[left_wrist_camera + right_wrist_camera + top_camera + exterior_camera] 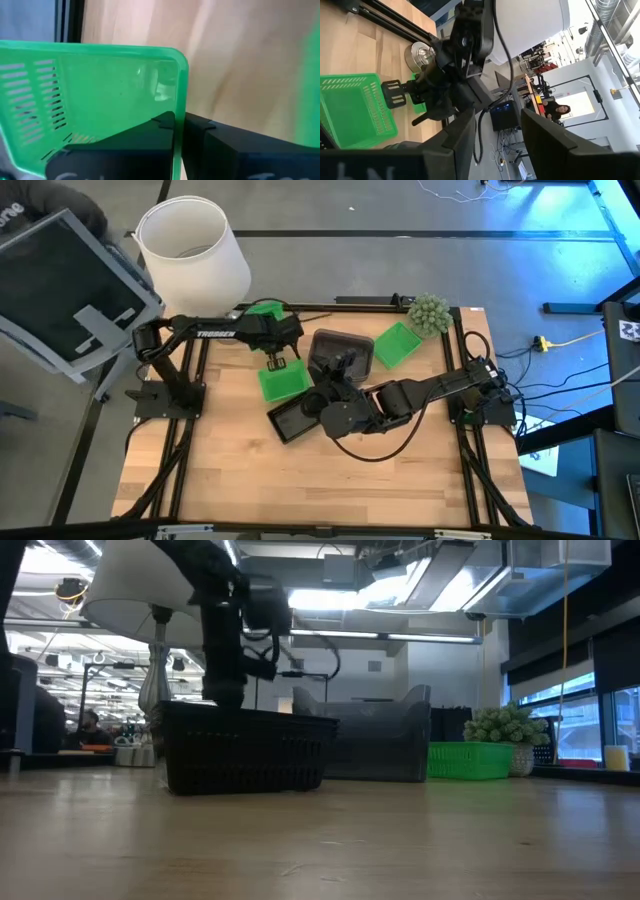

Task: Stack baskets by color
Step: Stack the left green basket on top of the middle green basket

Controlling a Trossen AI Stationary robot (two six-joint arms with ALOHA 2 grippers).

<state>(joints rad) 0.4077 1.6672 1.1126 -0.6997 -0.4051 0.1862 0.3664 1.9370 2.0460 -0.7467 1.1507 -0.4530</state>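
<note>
So the left gripper [277, 362] sits over the back left of the tabletop [300, 480], fingers [125, 150] pinched shut on the rim of a green basket [283, 383]. The left wrist view shows it nicely: one dark finger inside the green wall, the other outside, wall clamped between them.

The right gripper [335, 370] is just beside that, reaching in from the right side above a smoky grey basket [341, 350]. Its fingers [545, 145] are part open with nothing between them.

Other baskets: a second green one [397, 343] lies toward the back right, near the small round plant [429, 313]. A third green one [265, 310] lies in front of the held one, which peeks out from under the left arm at the back edge, beside the white lampshade [192, 248]. A black basket [295, 420] lies tilted just in front of the grey one, partly under the right arm. In the low view that black basket [245, 750] stands closest, with the grey one [375, 740] behind it.

I can't tell whether any of these are already stacks or singles.
</note>
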